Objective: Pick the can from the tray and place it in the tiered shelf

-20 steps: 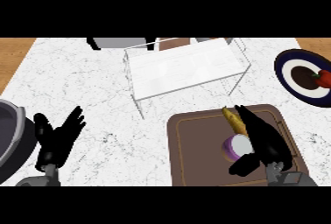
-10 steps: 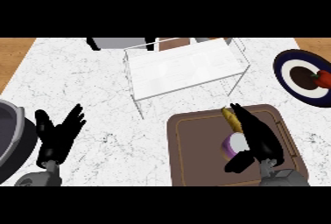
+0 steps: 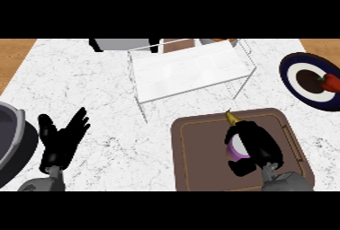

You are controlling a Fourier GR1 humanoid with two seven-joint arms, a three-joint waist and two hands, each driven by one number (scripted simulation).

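On the brown tray at the lower right lies a purple can, its side showing under my right hand. That hand's fingers curl over and round the can, hiding most of it. A yellowish pointed object sticks out just beyond the fingertips. The white wire tiered shelf stands at the counter's back middle, apart from the tray. My left hand rests open at the lower left, fingers up.
A dark blue plate with a red item sits at the right edge. A grey round pot fills the left edge. A grey object lies behind the shelf. Bare marble lies between shelf and left hand.
My right hand has closed round the can, fingers curling more over it, and moved slightly to the left over the tray. The left hand has stayed in place.
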